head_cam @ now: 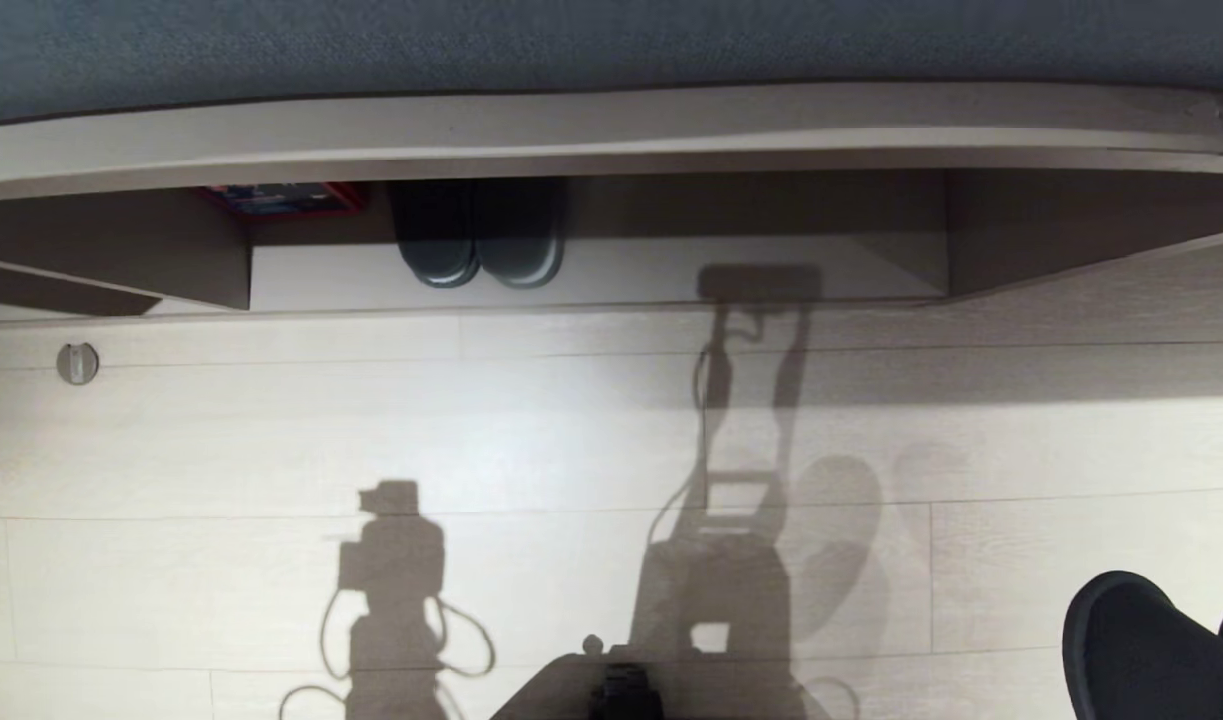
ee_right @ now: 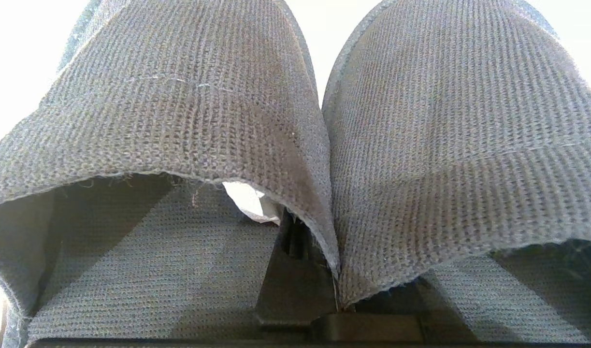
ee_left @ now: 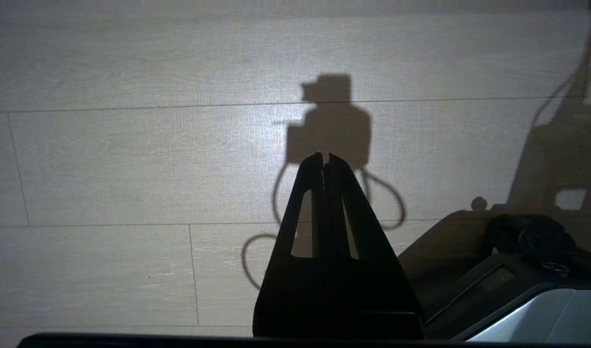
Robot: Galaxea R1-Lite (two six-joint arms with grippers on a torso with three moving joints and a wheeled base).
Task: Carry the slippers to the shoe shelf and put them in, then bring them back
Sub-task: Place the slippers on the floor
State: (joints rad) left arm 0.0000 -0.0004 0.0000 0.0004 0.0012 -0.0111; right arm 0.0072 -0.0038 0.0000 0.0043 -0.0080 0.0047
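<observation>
The slippers are recorded in the right wrist view as two dark grey knitted uppers pressed side by side, their inner edges meeting along a central seam. A small white tag is seen inside the opening of one. The right claw is noted as a dark finger wedged between the two inner edges, shut tight on the pinched fabric; both slippers are held by it.

In the head view only the rounded dark toes of the same pair are visible, at the lower right corner above the pale plank floor. The claw itself is not shown there.

The shoe shelf is shown solely by the head view: a low, open-fronted compartment of taupe laminate with a pale base board, lying across the upper part of the frame, well apart from the carried pair. Another dark pair of shoes is seen standing in it, toes outward, near a red-edged item at the back. A small round fitting is noted on the floor before the shelf.

The left claw is shown only in the left wrist view, its two fingers brought together at the tips, nothing between them, hanging above bare floor beside the robot's base.
</observation>
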